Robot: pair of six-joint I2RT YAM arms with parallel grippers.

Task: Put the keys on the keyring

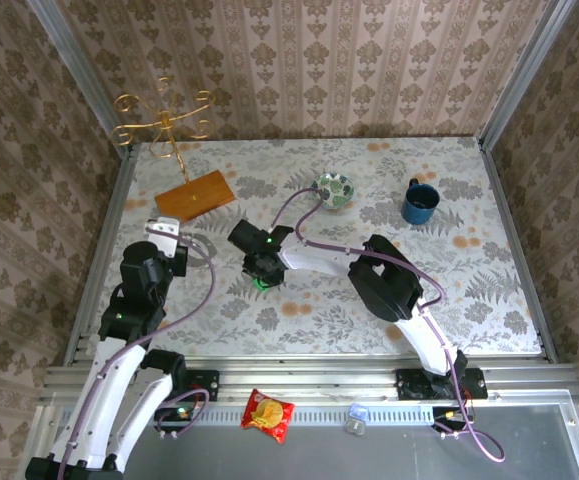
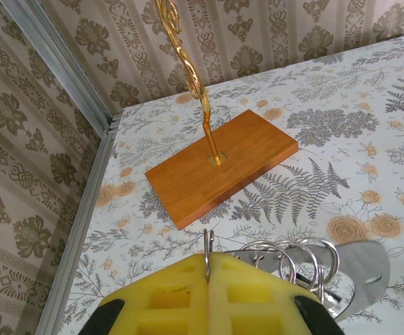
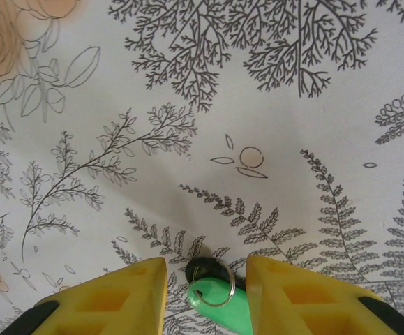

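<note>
Green key, gold stand, patterned bowl, blue mug

Top camera overhead; wrist cameras skim table.

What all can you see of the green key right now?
The green key has a bright green, plastic-looking head with a small silver wire ring over it and a dark rounded bit at its far end. It lies flat on the table between the open fingers of the right gripper; neither plainly touches it. Its near part is cut off by the frame.
</note>
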